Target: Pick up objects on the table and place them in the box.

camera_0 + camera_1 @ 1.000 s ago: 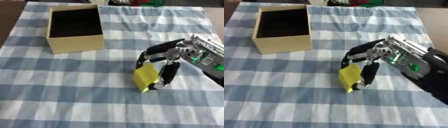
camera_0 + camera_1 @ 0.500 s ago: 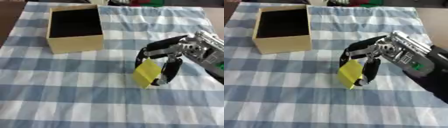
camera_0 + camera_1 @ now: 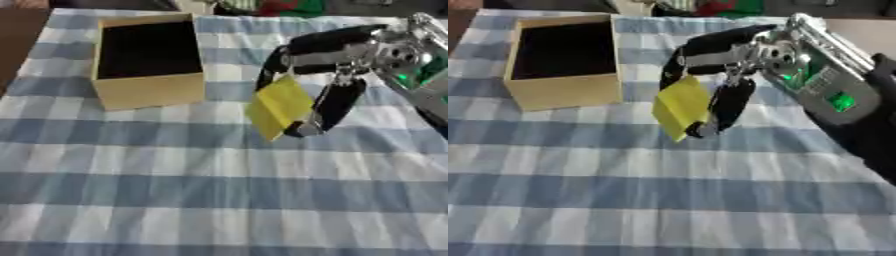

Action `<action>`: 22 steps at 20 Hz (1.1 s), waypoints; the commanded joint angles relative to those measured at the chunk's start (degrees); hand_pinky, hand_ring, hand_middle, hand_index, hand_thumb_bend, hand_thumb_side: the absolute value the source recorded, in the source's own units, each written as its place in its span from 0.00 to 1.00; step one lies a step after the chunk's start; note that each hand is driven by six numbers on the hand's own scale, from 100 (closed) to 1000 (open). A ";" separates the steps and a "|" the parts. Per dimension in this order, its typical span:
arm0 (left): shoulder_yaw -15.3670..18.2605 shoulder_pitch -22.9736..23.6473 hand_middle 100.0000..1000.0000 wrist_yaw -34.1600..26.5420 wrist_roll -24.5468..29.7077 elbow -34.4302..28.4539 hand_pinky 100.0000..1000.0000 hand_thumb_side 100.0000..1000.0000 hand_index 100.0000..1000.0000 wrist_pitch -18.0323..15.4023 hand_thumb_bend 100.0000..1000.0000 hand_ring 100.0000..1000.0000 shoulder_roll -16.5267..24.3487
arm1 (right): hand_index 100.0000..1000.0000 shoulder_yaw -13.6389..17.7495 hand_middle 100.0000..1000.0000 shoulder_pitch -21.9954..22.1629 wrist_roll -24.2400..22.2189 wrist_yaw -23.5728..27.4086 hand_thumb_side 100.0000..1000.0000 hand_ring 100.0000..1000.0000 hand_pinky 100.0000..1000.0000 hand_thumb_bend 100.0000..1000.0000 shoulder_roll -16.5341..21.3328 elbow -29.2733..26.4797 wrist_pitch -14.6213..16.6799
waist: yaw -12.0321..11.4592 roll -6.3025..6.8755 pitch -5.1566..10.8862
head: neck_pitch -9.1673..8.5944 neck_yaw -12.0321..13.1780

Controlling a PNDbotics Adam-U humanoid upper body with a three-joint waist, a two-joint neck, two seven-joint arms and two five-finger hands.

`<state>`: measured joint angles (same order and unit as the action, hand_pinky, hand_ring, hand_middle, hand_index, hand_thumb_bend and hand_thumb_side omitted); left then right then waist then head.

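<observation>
place: home-like tabletop | evidence: blue-white checked tablecloth (image 3: 175, 200), cardboard box (image 3: 149, 90)

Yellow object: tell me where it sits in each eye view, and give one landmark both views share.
Left eye view: yellow object right of centre, in the upper half, held in the right hand.
Right eye view: it sits at about centre, upper half, in the same hand.
Shared landmark: the box, open at upper left in both views, left of the object.
</observation>
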<state>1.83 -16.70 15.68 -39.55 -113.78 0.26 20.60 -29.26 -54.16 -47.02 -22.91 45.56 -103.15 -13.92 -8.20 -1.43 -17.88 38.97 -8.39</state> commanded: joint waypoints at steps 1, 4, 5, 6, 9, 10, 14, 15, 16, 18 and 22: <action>-0.04 -0.21 0.45 -0.12 0.24 -0.81 0.95 0.20 0.68 -0.08 0.00 0.65 0.66 | 0.60 1.08 0.46 -3.63 1.58 -1.79 0.00 0.86 0.87 0.00 -1.57 3.03 0.13 | -0.12 0.17 1.56 | -0.02 -0.38; -0.15 -0.11 0.45 -0.16 0.32 -0.81 0.95 0.20 0.68 -0.12 0.00 0.65 0.65 | 0.60 0.86 0.46 -7.94 3.14 -3.83 0.00 0.85 0.86 0.00 -5.41 7.43 0.02 | -0.12 0.19 1.84 | 0.36 -0.79; -0.19 -0.09 0.45 -0.18 0.36 -0.81 0.95 0.20 0.68 -0.12 0.00 0.65 0.61 | 0.60 0.89 0.46 -9.40 3.71 -4.64 0.00 0.84 0.86 0.00 -7.13 9.27 -0.16 | -0.13 0.23 1.89 | 0.42 -1.01; -0.25 -0.11 0.45 -0.23 0.41 -0.81 0.95 0.20 0.68 -0.12 0.00 0.65 0.53 | 0.60 1.13 0.46 -10.85 4.42 -5.52 0.00 0.84 0.86 0.00 -9.11 11.30 -0.41 | -0.18 0.30 1.91 | 0.42 -1.28; -0.40 -0.18 0.45 -0.38 0.59 -0.81 0.95 0.20 0.68 -0.13 0.00 0.65 0.36 | 0.61 2.40 0.46 -14.30 7.16 -8.57 0.10 0.84 0.86 0.00 -14.85 17.38 -0.25 | -0.46 0.58 1.93 | 0.46 -2.27; -0.46 -0.23 0.45 -0.43 0.65 -0.81 0.95 0.20 0.68 -0.13 0.00 0.65 0.29 | 0.61 2.92 0.46 -15.30 8.11 -9.52 0.00 0.84 0.86 0.00 -16.76 19.42 -0.02 | -0.64 0.65 1.93 | 0.47 -2.75; -0.74 -0.43 0.45 -0.73 0.94 -0.81 0.95 0.20 0.68 -0.22 0.00 0.65 0.00 | 0.61 5.36 0.46 -18.29 12.10 -13.07 0.00 0.84 0.87 0.00 -23.21 26.58 1.19 | -1.29 0.72 1.83 | 0.22 -4.41; -0.82 -0.50 0.45 -0.80 1.01 -0.81 0.95 0.20 0.68 -0.25 0.00 0.66 -0.07 | 0.62 6.06 0.46 -18.83 13.15 -13.86 0.00 0.84 0.87 0.00 -24.66 28.19 1.41 | -1.43 0.72 1.79 | 0.16 -4.80; -0.91 -0.56 0.45 -0.87 1.10 -0.81 0.95 0.20 0.68 -0.28 0.00 0.66 -0.13 | 0.62 6.76 0.46 -19.34 14.19 -14.55 0.00 0.84 0.87 0.00 -26.09 29.78 1.58 | -1.60 0.72 1.74 | 0.15 -5.24; -1.02 -0.69 0.45 -0.98 1.22 -0.81 0.95 0.20 0.68 -0.34 0.00 0.66 -0.23 | 0.62 7.89 0.46 -20.17 16.15 -15.91 0.00 0.84 0.87 0.00 -28.47 32.77 1.88 | -1.93 0.68 1.66 | 0.01 -5.88; -1.28 -1.02 0.45 -1.22 1.46 -0.81 0.96 0.20 0.68 -0.46 0.00 0.66 -0.44 | 0.62 10.46 0.46 -21.47 20.36 -18.70 0.00 0.84 0.87 0.00 -32.79 37.88 1.98 | -2.88 0.43 1.35 | -0.54 -6.47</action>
<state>0.57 -17.02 14.60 -38.37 -113.78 -0.09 19.59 -20.12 -73.94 -28.04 -40.41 13.61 -66.27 -12.00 -11.08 -1.30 -17.50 39.08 -14.54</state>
